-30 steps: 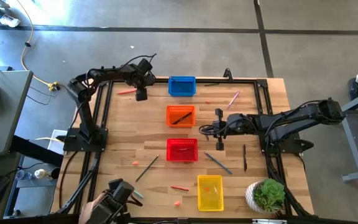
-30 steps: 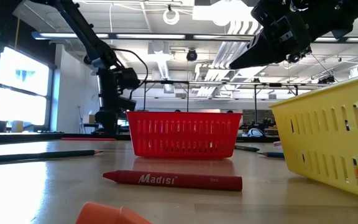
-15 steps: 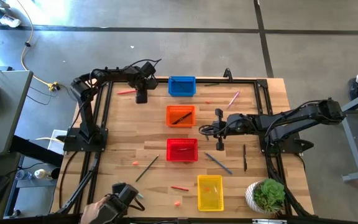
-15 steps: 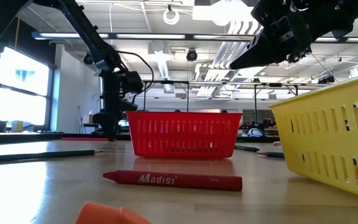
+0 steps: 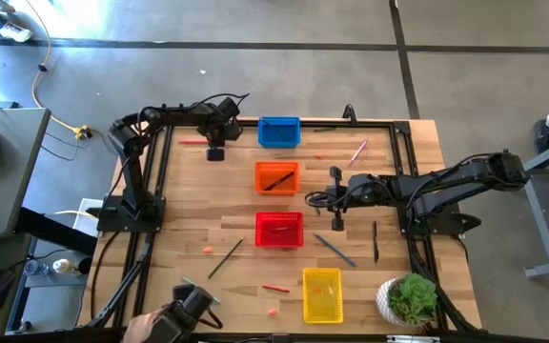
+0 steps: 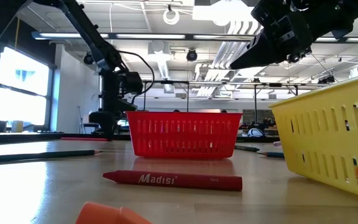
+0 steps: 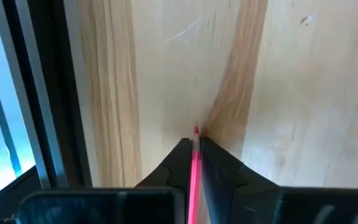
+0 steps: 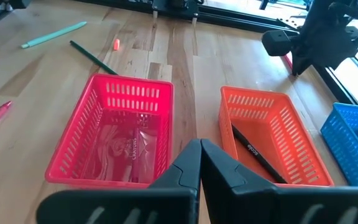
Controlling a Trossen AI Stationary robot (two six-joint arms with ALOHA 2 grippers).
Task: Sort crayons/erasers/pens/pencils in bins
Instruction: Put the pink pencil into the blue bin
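High view: we see the left gripper [image 5: 215, 152] down at the far-left corner of the table [image 5: 189, 224], just left of the blue bin [image 5: 279, 131], over a thin red stick [image 5: 193, 142] lying near the table's edge rail. The four bins run in a staggered line across the middle: blue farthest, then the orange bin [image 5: 277, 176] with a dark pen in it, the red bin [image 5: 279, 230], and the yellow bin [image 5: 322, 294] nearest. The right gripper [image 5: 336, 221] hangs right of the red bin, beside a blue-grey pencil [image 5: 335, 250]. Loose sticks are scattered around; a tiny orange-red eraser [image 5: 208, 251] sits left of the red bin and another [image 5: 273, 311] left of the yellow one. A potted plant [image 5: 410, 299] stands at the near-right corner.

Low view: a red crayon [image 6: 173, 180] lies in front of the red bin [image 6: 183, 133]; the yellow bin's wall [image 6: 328, 140] fills the right side.

Left wrist view: the left gripper's fingers [image 7: 178, 163] are pressed in on a thin pink-red stick [image 7: 194, 168], pinching it against the wood.

Right wrist view: the right gripper [image 8: 200, 148] has its fingers pressed together, holding nothing, above the red bin [image 8: 114, 134] and orange bin [image 8: 272, 140].
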